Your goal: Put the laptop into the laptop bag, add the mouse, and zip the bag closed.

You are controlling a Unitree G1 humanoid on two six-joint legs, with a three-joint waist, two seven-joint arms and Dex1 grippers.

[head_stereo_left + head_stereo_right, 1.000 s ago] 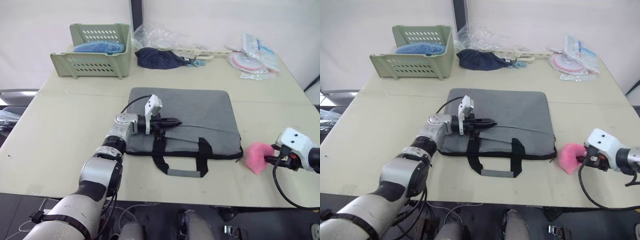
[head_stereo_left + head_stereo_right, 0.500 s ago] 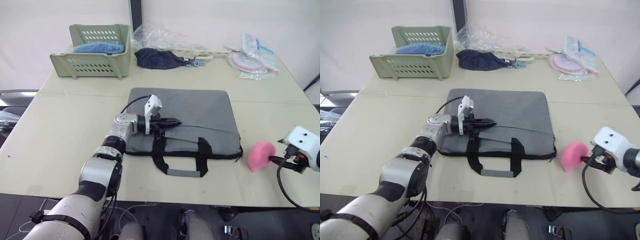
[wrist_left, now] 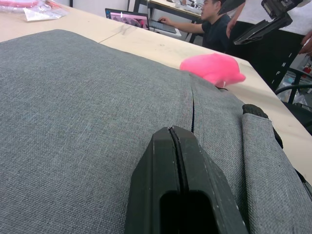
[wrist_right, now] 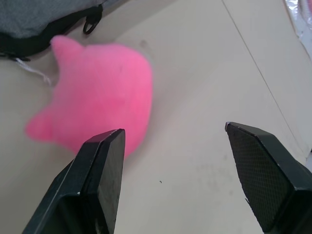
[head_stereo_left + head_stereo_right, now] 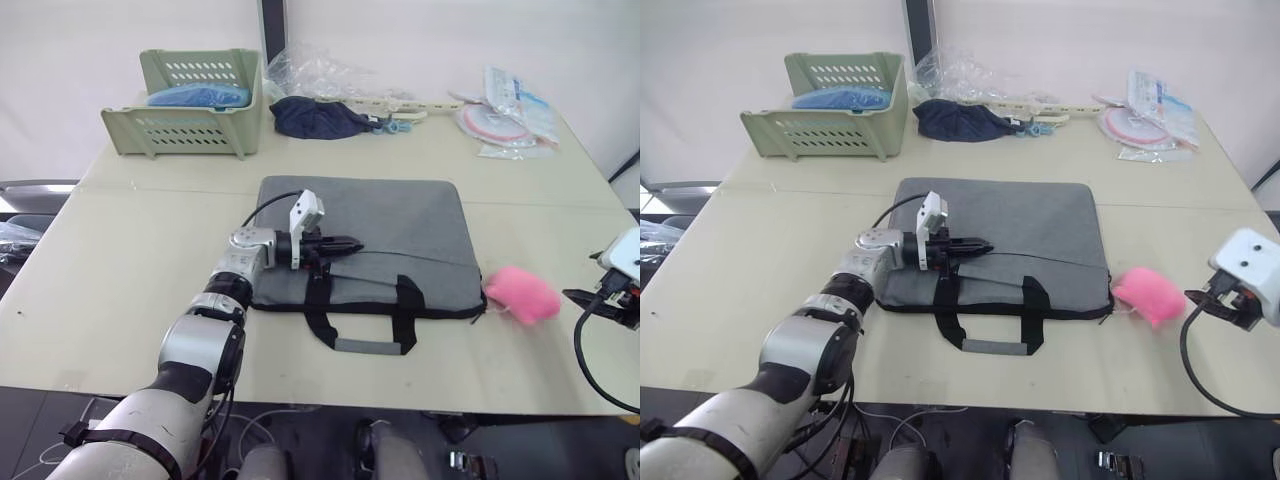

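The laptop bag, flat grey woven fabric with black trim and black strap handles, lies centred on the beige bench. The left end effector rests on the bag's top panel, fingers clenched together. A pink fluffy blob lies just beside the bag's right corner. The right end effector is released, fingers spread apart near the blob.
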